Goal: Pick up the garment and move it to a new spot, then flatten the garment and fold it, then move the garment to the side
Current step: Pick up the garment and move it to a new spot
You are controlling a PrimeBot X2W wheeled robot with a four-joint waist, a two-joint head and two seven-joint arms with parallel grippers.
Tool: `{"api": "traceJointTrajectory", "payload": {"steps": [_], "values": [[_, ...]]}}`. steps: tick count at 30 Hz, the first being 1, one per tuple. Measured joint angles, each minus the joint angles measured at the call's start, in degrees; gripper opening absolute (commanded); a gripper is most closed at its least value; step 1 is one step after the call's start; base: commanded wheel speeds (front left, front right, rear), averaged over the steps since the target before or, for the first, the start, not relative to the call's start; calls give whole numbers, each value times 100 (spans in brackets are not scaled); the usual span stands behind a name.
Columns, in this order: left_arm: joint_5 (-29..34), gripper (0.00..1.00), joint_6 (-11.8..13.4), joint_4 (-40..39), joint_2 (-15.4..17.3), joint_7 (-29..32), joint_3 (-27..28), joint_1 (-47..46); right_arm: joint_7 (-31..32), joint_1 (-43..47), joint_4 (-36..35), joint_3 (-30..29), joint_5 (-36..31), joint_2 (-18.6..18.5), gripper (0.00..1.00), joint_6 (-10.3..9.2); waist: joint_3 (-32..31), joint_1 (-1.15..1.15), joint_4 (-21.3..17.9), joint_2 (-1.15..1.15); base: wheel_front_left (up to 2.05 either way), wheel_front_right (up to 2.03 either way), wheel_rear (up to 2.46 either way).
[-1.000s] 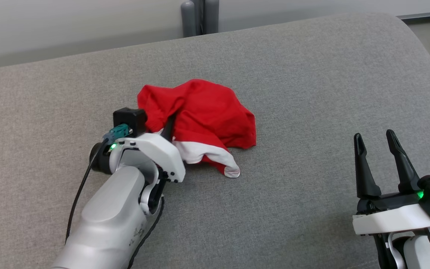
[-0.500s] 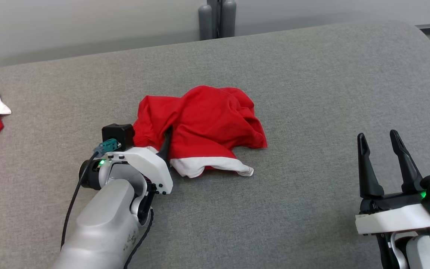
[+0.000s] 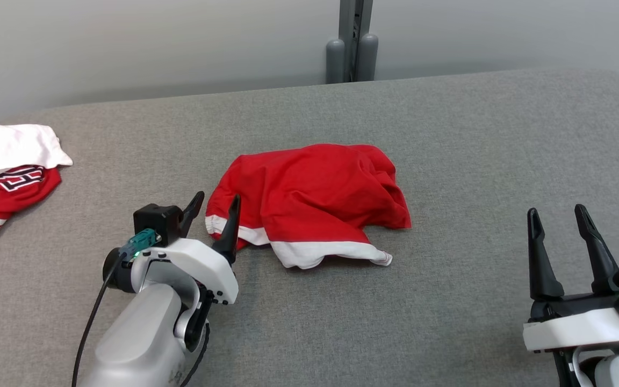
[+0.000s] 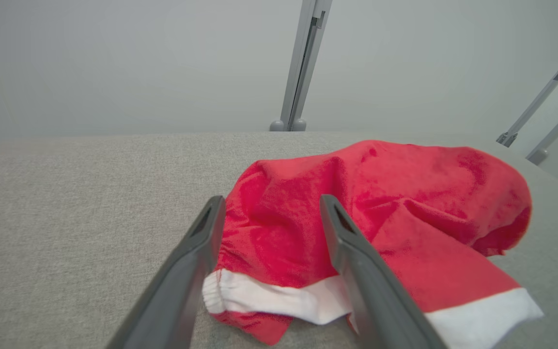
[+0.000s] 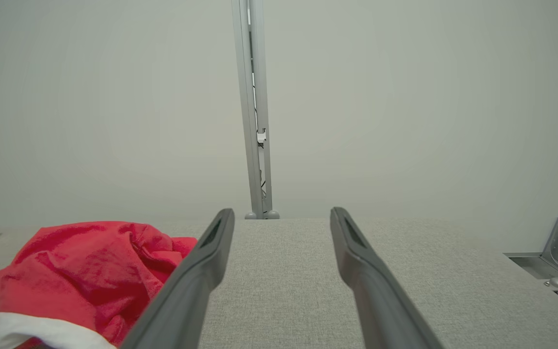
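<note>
Head view: red shorts (image 3: 315,199) lie crumpled mid-way across the grey upholstered surface (image 3: 449,134). Left gripper (image 3: 216,200) is spread at their white hem, holding nothing. Right gripper (image 3: 555,210) is spread, well apart, which I judge keeps it clear.
Left wrist view: hem sits between my fingers, handy for flattening.
Right wrist view: shorts lie off left.

No text can be read: the only lettering, dark white-edged block characters on the red-and-white jersey (image 3: 16,177) lying far left, is folded and illegible.

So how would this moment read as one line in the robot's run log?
red garment: crumpled on grey cushion | left end effector: open, around its white hem | right end effector: open, apart
</note>
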Motion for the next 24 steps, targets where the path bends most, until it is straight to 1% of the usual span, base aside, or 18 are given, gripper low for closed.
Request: {"api": "traceJointTrajectory", "payload": {"steps": [5, 9, 13, 16, 24], "values": [[466, 100, 109, -869, 111, -1, 379, 641, 0, 104, 1, -8, -91, 0, 100, 0, -174, 0, 141, 0, 0, 0, 0], [821, 100, 259, -1563, 129, -1, 757, 1224, -1, 191, 8, 30, -134, -1, 100, 0, -303, 0, 226, 0, 0, 0, 0], [1056, 100, 352, -2138, 66, -1, 1229, 1805, 0, 315, 20, 85, -142, -1, 100, 0, -423, 0, 286, 0, 0, 0, 0], [1281, 100, 360, -2475, 8, -1, 1493, 2143, 0, 418, 35, 132, -142, 0, 100, 0, -493, 0, 327, 0, 0, 0, 0], [1739, 100, 402, -3097, -169, -1, 2076, 2849, 0, 579, 36, 185, -132, -1, 100, 0, -602, 0, 368, 0, 0, 0, 0]]}}
